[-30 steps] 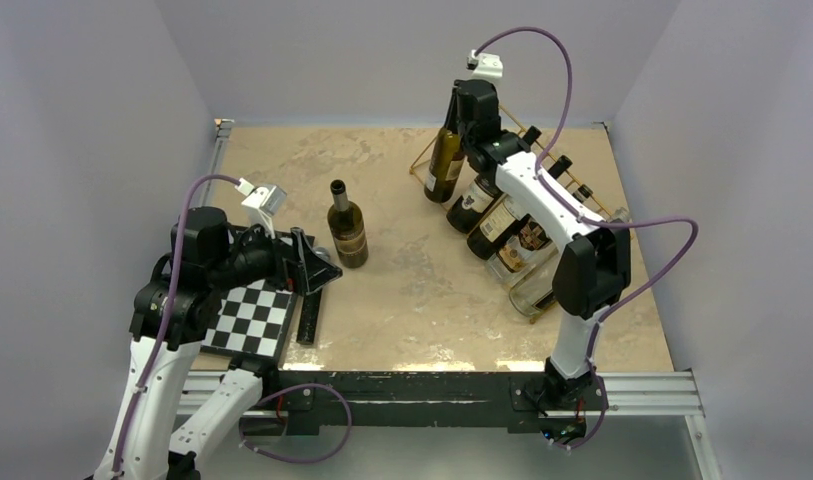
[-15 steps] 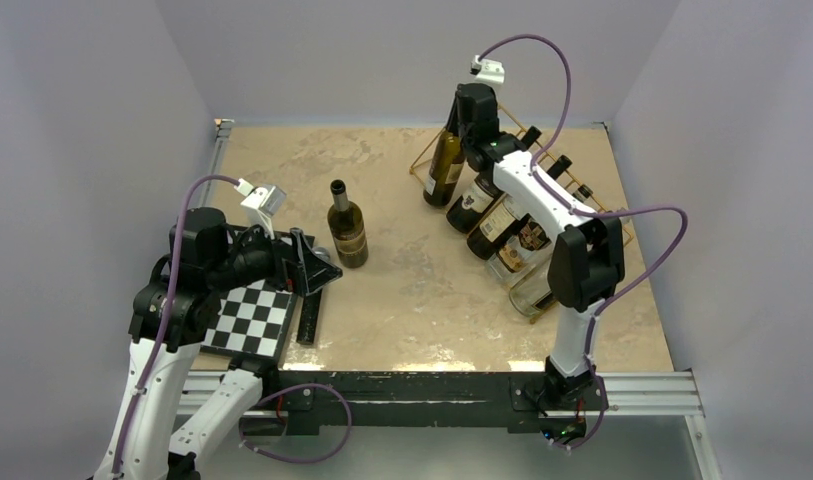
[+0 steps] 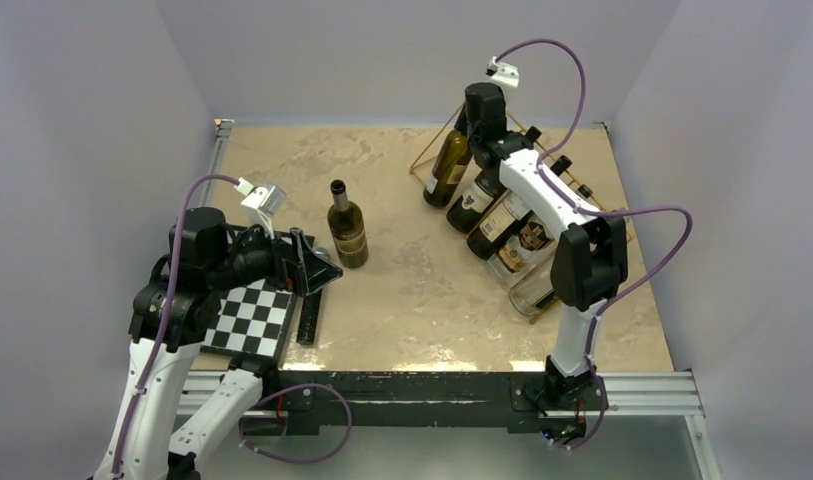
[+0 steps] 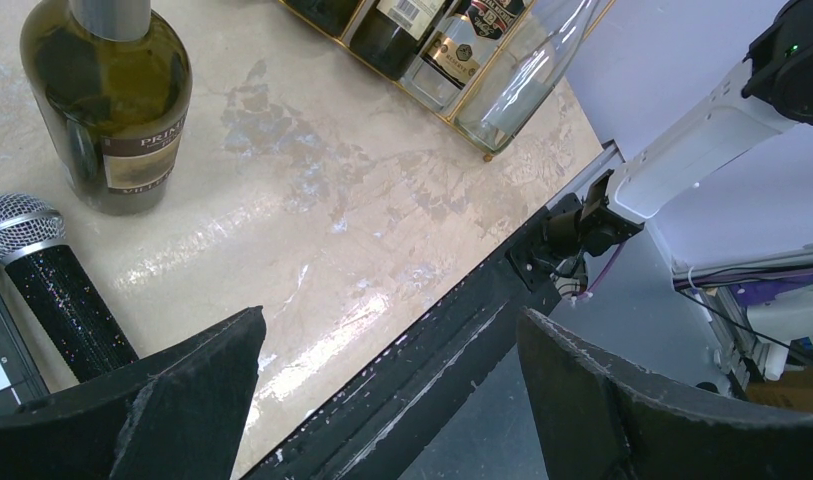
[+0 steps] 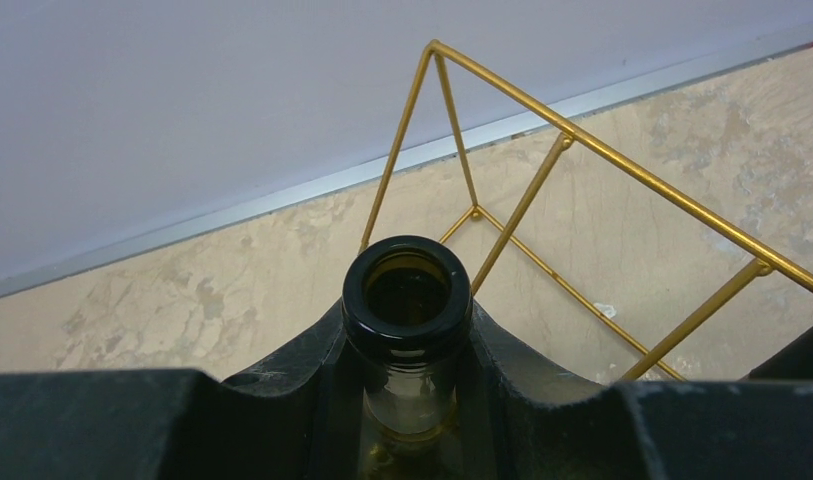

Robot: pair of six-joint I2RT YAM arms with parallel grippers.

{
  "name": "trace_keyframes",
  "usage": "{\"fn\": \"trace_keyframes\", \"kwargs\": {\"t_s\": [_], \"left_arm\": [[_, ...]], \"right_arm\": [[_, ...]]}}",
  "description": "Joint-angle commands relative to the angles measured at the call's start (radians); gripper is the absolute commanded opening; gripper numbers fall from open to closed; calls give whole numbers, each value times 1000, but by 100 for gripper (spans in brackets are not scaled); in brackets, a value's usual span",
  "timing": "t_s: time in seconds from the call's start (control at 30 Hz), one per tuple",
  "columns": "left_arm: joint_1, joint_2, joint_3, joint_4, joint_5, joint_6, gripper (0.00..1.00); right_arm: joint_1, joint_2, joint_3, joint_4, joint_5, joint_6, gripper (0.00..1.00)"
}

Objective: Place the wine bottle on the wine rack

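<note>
My right gripper is shut on the neck of a dark green wine bottle and holds it tilted at the far left end of the gold wire wine rack. In the right wrist view the bottle's open mouth sits between my black fingers, with the rack's gold bars just behind. Several bottles lie in the rack's other slots. A second green wine bottle stands upright mid-table. My left gripper is open and empty beside it, over the table's near edge.
A black-and-white chessboard lies under the left arm. A black microphone lies beside the upright bottle. A clear empty bottle is at the rack's near end. The grey back wall stands close behind the rack.
My right gripper has moved down a little with the bottle, which was already tilted. The left arm has not moved.
</note>
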State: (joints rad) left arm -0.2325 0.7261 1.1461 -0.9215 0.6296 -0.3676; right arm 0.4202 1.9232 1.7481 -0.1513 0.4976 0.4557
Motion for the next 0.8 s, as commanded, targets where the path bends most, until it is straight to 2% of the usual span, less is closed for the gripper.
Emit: {"fn": "trace_keyframes", "kwargs": {"t_s": [0.0, 0.23, 0.47, 0.77], "left_arm": [[-8, -2, -5, 41, 12, -16, 99], [-8, 5, -4, 44, 12, -16, 99], [-8, 9, -5, 44, 10, -16, 99], [-7, 15, -9, 44, 6, -13, 99]], "right_arm": [[-12, -30, -43, -35, -16, 116, 28], [-74, -34, -87, -61, -83, 234, 27], [-122, -6, -49, -94, -156, 256, 26], [-133, 34, -28, -152, -172, 324, 44]]}}
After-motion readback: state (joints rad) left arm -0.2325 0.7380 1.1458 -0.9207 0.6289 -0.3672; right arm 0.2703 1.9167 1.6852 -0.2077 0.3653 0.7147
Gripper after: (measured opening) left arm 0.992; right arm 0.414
